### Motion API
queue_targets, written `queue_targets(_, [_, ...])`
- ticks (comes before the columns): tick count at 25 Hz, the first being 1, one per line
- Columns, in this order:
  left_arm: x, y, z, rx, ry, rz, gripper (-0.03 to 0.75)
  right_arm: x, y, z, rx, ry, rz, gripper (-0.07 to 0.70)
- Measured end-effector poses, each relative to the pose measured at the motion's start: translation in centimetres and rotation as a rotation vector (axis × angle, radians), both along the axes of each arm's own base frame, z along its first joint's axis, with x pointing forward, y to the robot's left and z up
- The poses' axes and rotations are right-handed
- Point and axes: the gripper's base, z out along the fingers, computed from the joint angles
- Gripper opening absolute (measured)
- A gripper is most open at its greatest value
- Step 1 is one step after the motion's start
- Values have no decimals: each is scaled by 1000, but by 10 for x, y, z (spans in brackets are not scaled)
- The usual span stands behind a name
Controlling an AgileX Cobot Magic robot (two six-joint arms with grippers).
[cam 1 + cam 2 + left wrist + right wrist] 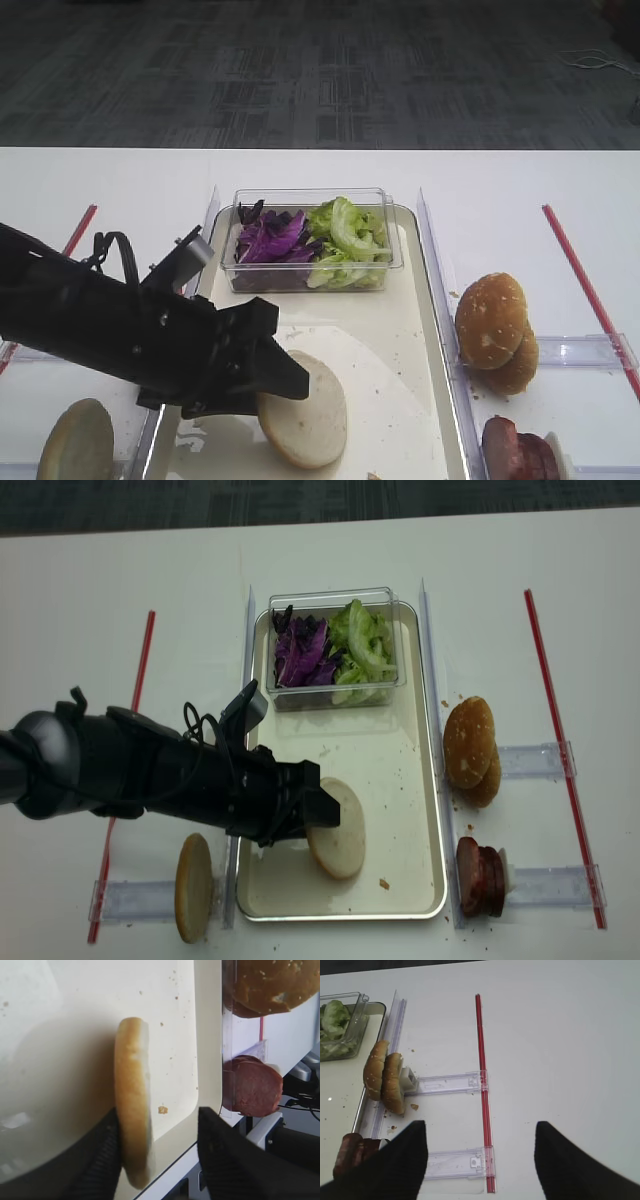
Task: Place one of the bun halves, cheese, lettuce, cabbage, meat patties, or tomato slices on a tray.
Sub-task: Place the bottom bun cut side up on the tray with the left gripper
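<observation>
Looks like a lab or office test bench: plain white table, grey carpet tiles, red tape strips, clear plastic holders for food.

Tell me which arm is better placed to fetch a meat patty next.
Probably the right. Its hand hangs open beside the meat patties, right of the tray. The left hand is across the tray at the bun half.
</observation>
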Motion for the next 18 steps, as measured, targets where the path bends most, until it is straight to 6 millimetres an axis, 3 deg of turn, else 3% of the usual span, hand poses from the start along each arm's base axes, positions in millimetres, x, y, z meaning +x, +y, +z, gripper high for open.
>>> queue_targets(18, [13,6,7,252,-1,-138,358,0,0,0,0,0,0,468])
